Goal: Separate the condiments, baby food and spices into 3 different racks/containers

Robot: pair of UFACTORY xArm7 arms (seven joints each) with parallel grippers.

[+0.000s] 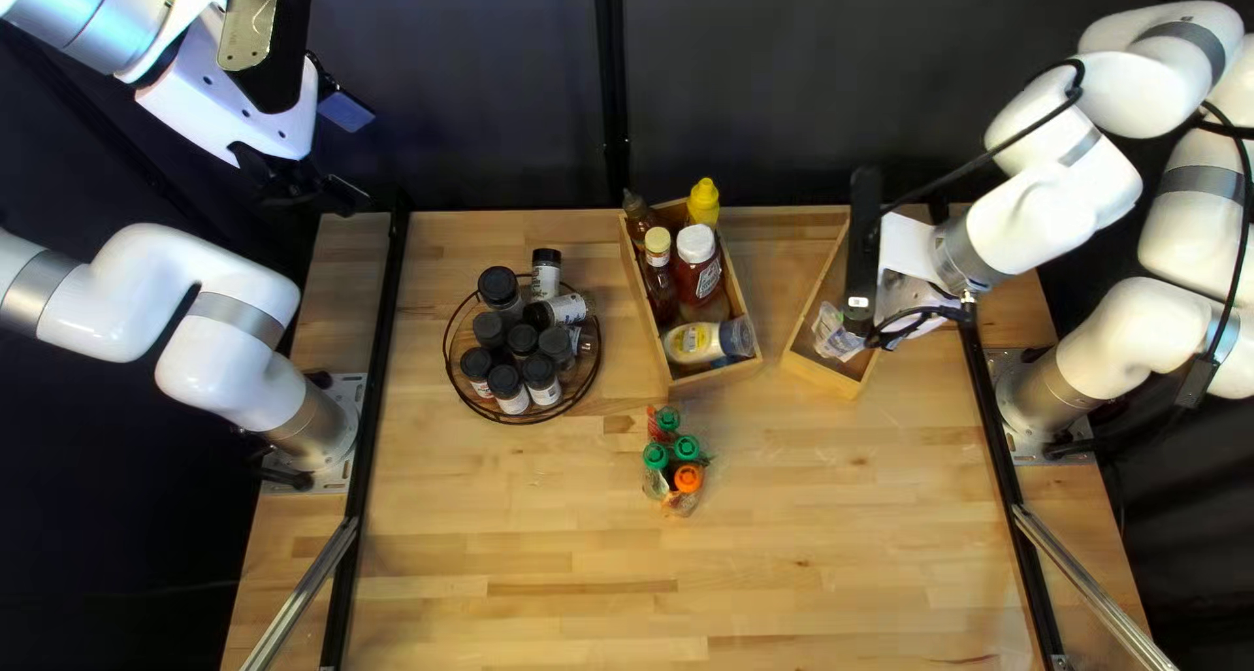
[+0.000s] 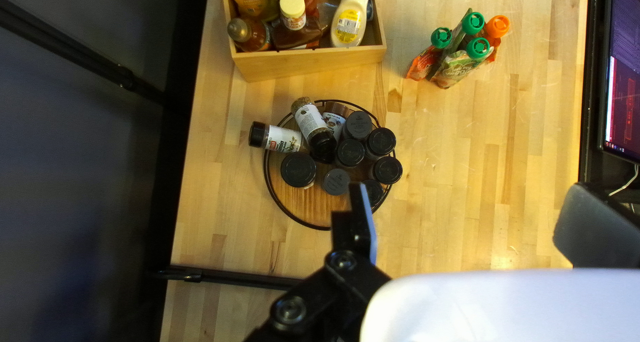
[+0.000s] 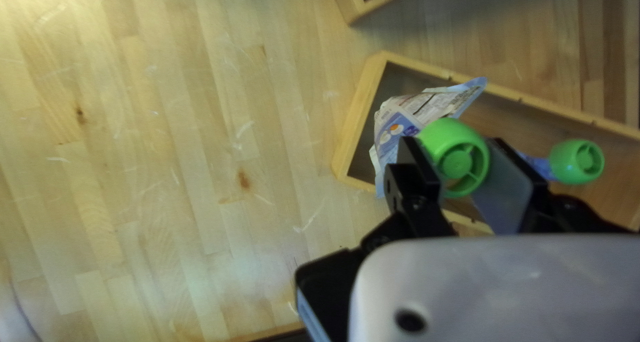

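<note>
In the top left view my left gripper [image 1: 311, 194] is raised at the far left; in its wrist view the gripper [image 2: 470, 215] stands open beside the round wire rack [image 2: 310, 205] of black-capped spice jars [image 2: 298, 170]. One jar leans over its rim. Upright pouches [image 1: 686, 452] with green and orange caps stand on the table. Sauce bottles [image 1: 695, 256] fill the middle wooden box [image 1: 716, 377]. My right gripper [image 1: 862, 329] is over the right wooden box [image 1: 819, 373]; in its wrist view the gripper [image 3: 463, 165] is shut on a green-capped pouch [image 3: 397, 125]. Another green cap [image 3: 577, 161] shows inside the box.
The middle box stands between the spice rack and the right box, the pouches just in front of it. Black rails [image 1: 372, 410] run along both table sides. A monitor [image 2: 623, 82] stands beyond the table edge in the left wrist view.
</note>
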